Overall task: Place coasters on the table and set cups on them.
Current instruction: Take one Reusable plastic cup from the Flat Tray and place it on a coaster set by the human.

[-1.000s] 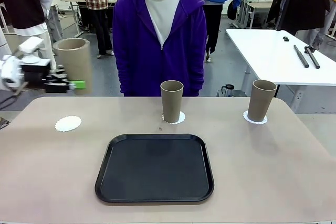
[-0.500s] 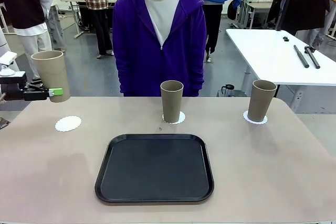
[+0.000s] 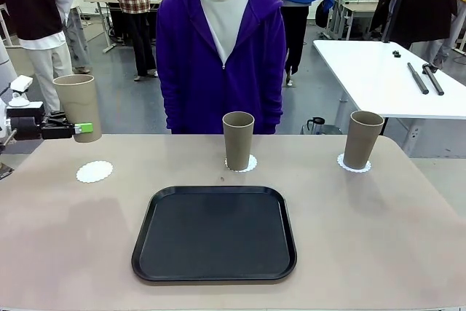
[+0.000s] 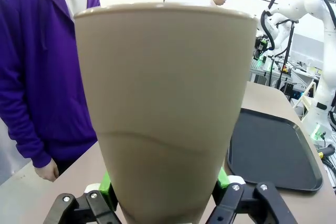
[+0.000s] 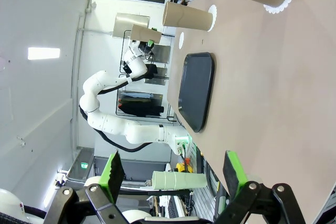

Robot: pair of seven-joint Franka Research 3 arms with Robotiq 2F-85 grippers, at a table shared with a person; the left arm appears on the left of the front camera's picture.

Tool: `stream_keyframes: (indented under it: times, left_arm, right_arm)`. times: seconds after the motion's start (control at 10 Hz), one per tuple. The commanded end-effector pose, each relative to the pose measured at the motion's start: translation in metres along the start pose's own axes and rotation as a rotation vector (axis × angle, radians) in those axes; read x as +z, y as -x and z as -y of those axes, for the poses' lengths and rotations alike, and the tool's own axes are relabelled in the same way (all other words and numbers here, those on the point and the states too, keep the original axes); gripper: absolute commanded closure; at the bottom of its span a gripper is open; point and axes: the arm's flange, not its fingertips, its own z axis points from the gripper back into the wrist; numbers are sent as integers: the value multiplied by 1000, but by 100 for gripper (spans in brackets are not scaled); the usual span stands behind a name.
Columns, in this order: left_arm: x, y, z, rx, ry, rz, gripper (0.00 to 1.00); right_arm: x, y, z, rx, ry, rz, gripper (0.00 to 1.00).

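A tan cup (image 3: 78,105) is seen clamped near its base between the green pads (image 4: 106,183) of the left end effector (image 3: 86,129), held upright above the bench (image 3: 378,238) at its left far corner. An unoccupied white coaster (image 3: 95,172) is observed on the bench below and slightly nearer than that end effector, not touched by the cup. Well to the right of the left end effector, a second cup (image 3: 238,140) is found standing on a coaster (image 3: 250,164) in front of a person in a purple hooded top (image 3: 222,56); a third cup (image 3: 362,139) is set on a coaster (image 3: 354,166) farther right. A black tray (image 3: 215,234) is noted on the near middle of the bench. The right end effector (image 5: 173,174) is recorded with fingers apart and nothing between them, above the bench surface.
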Motion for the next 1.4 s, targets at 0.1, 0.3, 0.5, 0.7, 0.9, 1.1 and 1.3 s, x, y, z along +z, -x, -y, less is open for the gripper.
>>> stream_keyframes:
  times: [0.1,0.3,0.5,0.7,0.9,1.1,1.3]
  left_arm:
    - [1,0,2,0,-1,3,19]
    - [-4,9,0,-3,124,-30,19]
    - [6,27,-12,-33,232,19,19]
    - [14,43,-25,-54,216,81,19]
    - [12,58,-40,-39,182,74,19]
    - [4,72,-48,-26,182,59,19]
    - [-4,85,-51,-30,192,23,19]
  right_arm:
    - [0,1,-3,-8,-4,-2,0]
    - [0,1,-3,-8,-4,-2,0]
    - [0,1,-3,-8,-4,-2,0]
    - [0,1,-3,-8,-4,-2,0]
    - [0,1,-3,-8,-4,-2,0]
    - [0,1,-3,-8,-4,-2,0]
    - [0,1,-3,-8,-4,-2,0]
